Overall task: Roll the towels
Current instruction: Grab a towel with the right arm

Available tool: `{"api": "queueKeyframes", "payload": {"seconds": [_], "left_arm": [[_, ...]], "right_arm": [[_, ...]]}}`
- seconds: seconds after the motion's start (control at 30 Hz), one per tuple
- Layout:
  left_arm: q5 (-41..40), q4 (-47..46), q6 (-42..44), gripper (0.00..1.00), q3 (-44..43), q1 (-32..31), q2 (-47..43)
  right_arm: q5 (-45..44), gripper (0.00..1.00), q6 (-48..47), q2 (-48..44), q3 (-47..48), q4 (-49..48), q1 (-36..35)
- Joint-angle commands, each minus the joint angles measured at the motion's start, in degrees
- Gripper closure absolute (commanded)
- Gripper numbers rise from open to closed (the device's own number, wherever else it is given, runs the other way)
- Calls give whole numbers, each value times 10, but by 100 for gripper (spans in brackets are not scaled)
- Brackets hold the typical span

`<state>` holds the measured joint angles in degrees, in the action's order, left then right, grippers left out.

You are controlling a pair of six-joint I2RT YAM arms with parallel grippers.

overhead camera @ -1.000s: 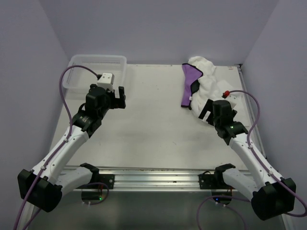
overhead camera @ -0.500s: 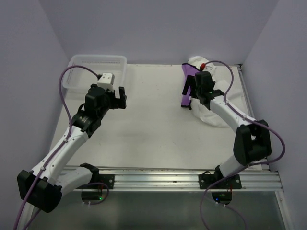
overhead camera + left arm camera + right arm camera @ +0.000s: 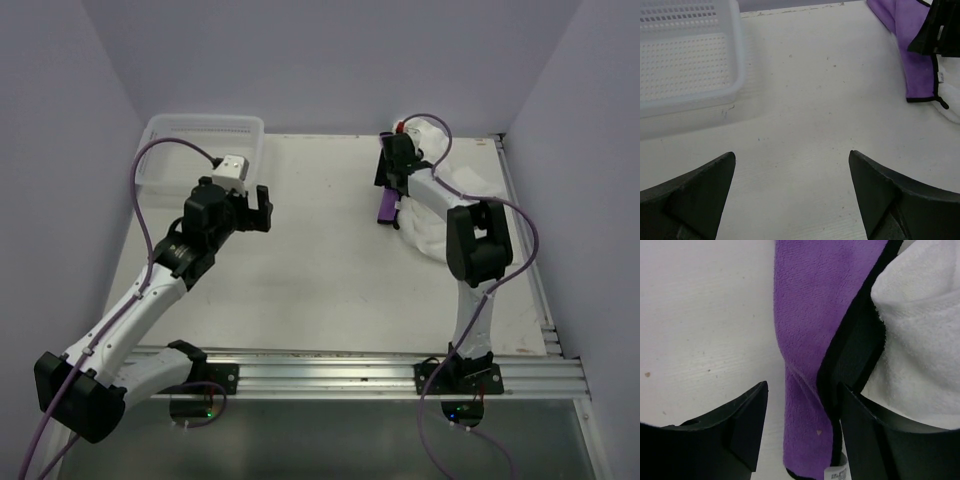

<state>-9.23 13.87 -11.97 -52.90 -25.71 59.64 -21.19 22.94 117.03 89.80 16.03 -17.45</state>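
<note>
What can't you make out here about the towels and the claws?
- Purple towel: top view, far part hidden by the right claw; right wrist view, cut off at the top edge.
- White towel: top view, largely covered by the right arm.
- Whether that claw touches the purple towel: unclear in every view.
- Basket: left wrist view, cut by two edges.

The purple towel (image 3: 386, 205), dark-trimmed and lying as a narrow, unrolled strip, rested at the far right of the desk (image 3: 320, 260), its right edge touching the much larger, fluffy white towel (image 3: 432, 225), which was crumpled in a heap.
</note>
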Motion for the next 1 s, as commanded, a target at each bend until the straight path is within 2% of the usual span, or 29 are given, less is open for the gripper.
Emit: {"api": "queueKeyframes", "payload": {"seconds": [0.0,0.1,0.17,0.27,0.47,0.67,0.87,0.97], "left_arm": [[5,-15,5,0,-15,-13,-6],[4,-13,5,0,-16,-16,-1],[4,-13,5,0,-16,-20,-1],[4,-14,5,0,-16,-21,0],[8,-14,5,0,-15,-21,0],[1,-14,9,0,-16,-21,-2],[-23,-16,13,0,-13,-21,-23],[-36,-17,14,0,-11,-21,-31]], "right_arm": [[12,41,11,28,43,22,15],[19,64,2,37,54,17,15],[21,84,-2,30,52,14,15],[28,100,-8,6,52,20,15],[66,100,-25,-71,48,29,12],[143,100,-58,-176,62,61,-20],[166,100,-74,-268,41,107,-115],[174,100,-55,-326,-47,87,-169]]}}
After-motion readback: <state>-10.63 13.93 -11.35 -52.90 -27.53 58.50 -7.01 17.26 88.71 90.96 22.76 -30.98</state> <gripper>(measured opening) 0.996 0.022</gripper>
